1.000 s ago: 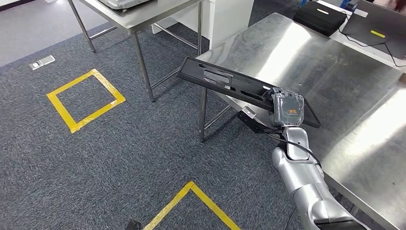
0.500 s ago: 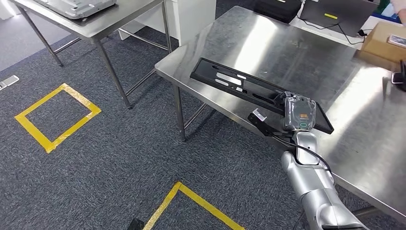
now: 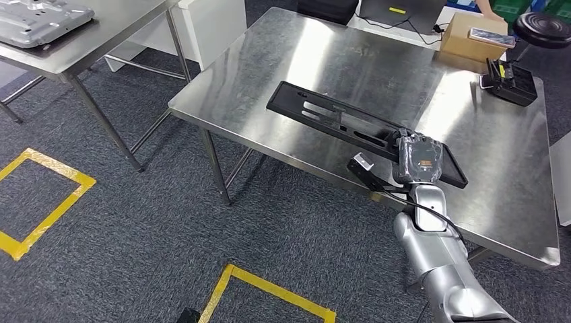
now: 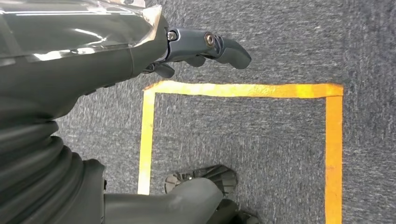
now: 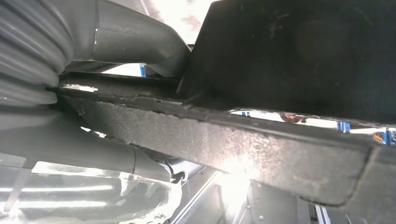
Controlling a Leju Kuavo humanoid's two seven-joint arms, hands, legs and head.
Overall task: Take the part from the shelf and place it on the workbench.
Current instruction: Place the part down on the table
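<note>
Far left, a second steel table carries a grey pressed-metal panel; it plays no part in the present step. Yellow floor tape marks squares on the carpet near the robot, apparently standing positions.

The left hand hangs over the carpet beside a taped corner. It holds nothing, and its dark fingers are loosely extended rather than curled in. It appears kept low and out of the way, since one hand suffices for the load.

Centre, the black slotted part lies lengthwise above the steel workbench, its long axis running from the left edge toward the right. Its left end sits inboard of the workbench's left edge. Whether its underside touches the steel cannot be determined; the right wrist view shows bright reflection beneath its edge, which suggests a gap at the gripped end.

The right hand grips the part at its near right end, with the thumb on one face and the other digits on the opposite face, as the right wrist view indicates. Judgement: gripping at one end keeps the hand at the near edge while the length reaches over the surface. Placement is near, release not yet done.

Far right, a cardboard box and a black device stand well apart from the part.
</note>
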